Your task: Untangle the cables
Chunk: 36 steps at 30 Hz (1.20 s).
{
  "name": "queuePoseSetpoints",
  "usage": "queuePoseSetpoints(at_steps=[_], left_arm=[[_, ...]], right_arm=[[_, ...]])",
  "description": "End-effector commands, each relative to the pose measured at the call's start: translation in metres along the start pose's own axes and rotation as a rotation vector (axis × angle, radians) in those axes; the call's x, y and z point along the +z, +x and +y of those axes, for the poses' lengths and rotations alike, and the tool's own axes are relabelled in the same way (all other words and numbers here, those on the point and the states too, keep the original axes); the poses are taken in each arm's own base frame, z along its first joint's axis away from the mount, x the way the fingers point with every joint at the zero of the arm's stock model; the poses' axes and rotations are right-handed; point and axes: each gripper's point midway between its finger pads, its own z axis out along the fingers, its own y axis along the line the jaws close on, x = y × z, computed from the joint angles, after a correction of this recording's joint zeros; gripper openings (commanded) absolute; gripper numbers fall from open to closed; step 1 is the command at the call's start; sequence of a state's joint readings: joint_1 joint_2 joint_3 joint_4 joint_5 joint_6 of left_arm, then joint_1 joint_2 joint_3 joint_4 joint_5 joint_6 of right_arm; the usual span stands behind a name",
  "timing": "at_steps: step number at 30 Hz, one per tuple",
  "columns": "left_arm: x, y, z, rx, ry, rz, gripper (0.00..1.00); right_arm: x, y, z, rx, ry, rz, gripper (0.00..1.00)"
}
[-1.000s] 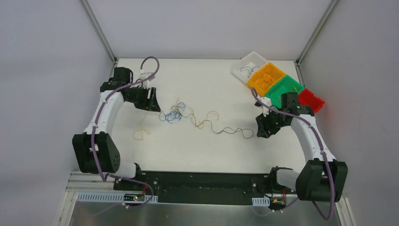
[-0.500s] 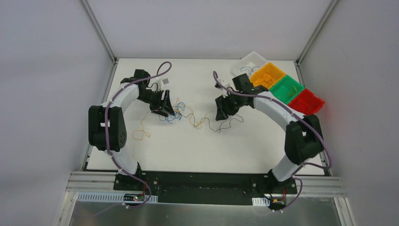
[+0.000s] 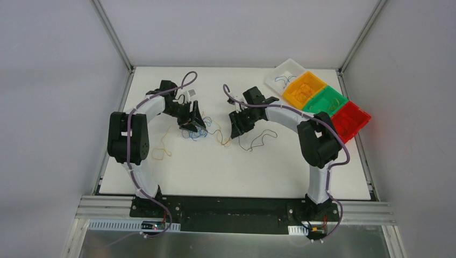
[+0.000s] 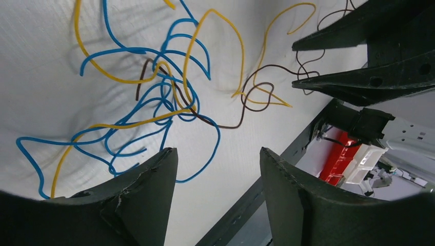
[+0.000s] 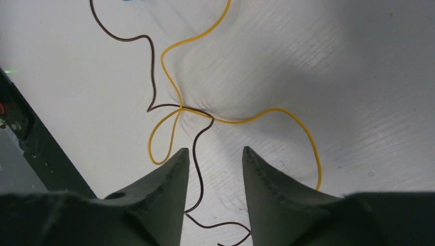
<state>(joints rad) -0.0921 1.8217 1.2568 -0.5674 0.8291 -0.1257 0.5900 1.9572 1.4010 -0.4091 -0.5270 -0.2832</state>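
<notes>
A tangle of thin blue, yellow and dark cables (image 3: 198,130) lies mid-table; in the left wrist view it is a knot of blue and yellow wires (image 4: 154,97) with a dark wire (image 4: 251,97) running off right. My left gripper (image 3: 192,122) (image 4: 218,154) is open just left of and over the tangle. My right gripper (image 3: 234,129) (image 5: 214,151) is open over a dark wire (image 5: 200,154) and a yellow wire (image 5: 169,123); the dark wire passes between its fingers. A dark wire (image 3: 258,141) trails to the right. A loose yellow wire (image 3: 160,152) lies at the left.
At the back right stand a white tray (image 3: 285,72) holding a blue wire, an orange bin (image 3: 305,88), a green bin (image 3: 326,102) and a red bin (image 3: 350,118). The metal frame rail (image 3: 226,207) runs along the near edge.
Both arms have swung inward from the table's sides to the middle. The right gripper moved left to the dark and yellow wires; the dark wire's right part has bunched leftward.
</notes>
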Motion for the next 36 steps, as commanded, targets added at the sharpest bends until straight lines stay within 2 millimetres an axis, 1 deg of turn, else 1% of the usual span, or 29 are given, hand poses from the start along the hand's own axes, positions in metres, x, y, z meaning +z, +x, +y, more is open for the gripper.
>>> queuePoseSetpoints(at_steps=[1, 4, 5, 6, 7, 9, 10, 11, 12, 14, 16, 17, 18, 20, 23, 24, 26, 28, 32, 36], left_arm=[[0.013, -0.004, 0.014, -0.045, -0.037, 0.007, 0.60], [0.022, 0.001, 0.034, -0.067, -0.089, 0.036, 0.55], [0.025, 0.003, 0.039, -0.070, -0.104, 0.047, 0.52], [0.026, 0.005, 0.044, -0.075, -0.122, 0.063, 0.48], [0.026, 0.008, 0.048, -0.078, -0.137, 0.081, 0.44], [0.023, 0.014, 0.058, -0.077, -0.177, 0.104, 0.29], [0.019, 0.016, 0.064, -0.076, -0.203, 0.109, 0.23], [0.014, 0.019, 0.071, -0.081, -0.233, 0.113, 0.16], [0.007, 0.021, 0.080, -0.094, -0.263, 0.113, 0.09], [-0.008, 0.022, 0.097, -0.143, -0.309, 0.098, 0.00], [-0.027, 0.023, 0.117, -0.213, -0.343, 0.068, 0.00], [-0.039, 0.024, 0.127, -0.248, -0.354, 0.051, 0.00], [-0.046, 0.027, 0.134, -0.266, -0.364, 0.048, 0.00], [-0.056, 0.032, 0.143, -0.282, -0.381, 0.050, 0.00], [-0.065, 0.037, 0.150, -0.282, -0.390, 0.054, 0.00], [-0.066, 0.037, 0.151, -0.283, -0.390, 0.053, 0.00], [-0.066, 0.037, 0.152, -0.290, -0.388, 0.052, 0.00], [-0.063, 0.035, 0.149, -0.299, -0.360, 0.048, 0.00], [-0.056, 0.029, 0.132, -0.310, -0.263, 0.036, 0.00], [-0.049, 0.027, 0.108, -0.251, -0.225, 0.045, 0.00]], right_arm=[[-0.002, 0.000, -0.002, -0.026, 0.011, 0.012, 0.38], [-0.009, 0.009, -0.002, -0.037, 0.016, 0.034, 0.15], [-0.015, 0.008, -0.002, -0.041, 0.019, 0.030, 0.08], [-0.024, 0.012, -0.001, -0.031, 0.023, 0.044, 0.00], [-0.034, 0.014, -0.002, -0.020, 0.026, 0.049, 0.00], [-0.059, 0.020, -0.008, 0.000, 0.040, 0.046, 0.00], [-0.072, 0.028, -0.013, 0.011, 0.057, 0.049, 0.00], [-0.088, 0.031, -0.020, 0.007, 0.082, 0.036, 0.00], [-0.102, 0.042, -0.027, 0.020, 0.105, 0.041, 0.00], [-0.134, 0.054, -0.041, 0.042, 0.158, 0.022, 0.00], [-0.170, 0.064, -0.053, 0.077, 0.217, -0.017, 0.00], [-0.190, 0.071, -0.063, 0.103, 0.251, -0.039, 0.00], [-0.207, 0.076, -0.067, 0.110, 0.283, -0.056, 0.00], [-0.238, 0.083, -0.075, 0.120, 0.350, -0.107, 0.00], [-0.279, 0.085, -0.079, 0.138, 0.433, -0.204, 0.00], [-0.290, 0.084, -0.077, 0.142, 0.450, -0.232, 0.00], [-0.306, 0.081, -0.070, 0.151, 0.460, -0.280, 0.00], [-0.314, 0.071, -0.057, 0.163, 0.434, -0.343, 0.00], [-0.323, 0.041, -0.022, 0.193, 0.307, -0.481, 0.00], [-0.334, 0.003, 0.011, 0.175, 0.211, -0.587, 0.00]])
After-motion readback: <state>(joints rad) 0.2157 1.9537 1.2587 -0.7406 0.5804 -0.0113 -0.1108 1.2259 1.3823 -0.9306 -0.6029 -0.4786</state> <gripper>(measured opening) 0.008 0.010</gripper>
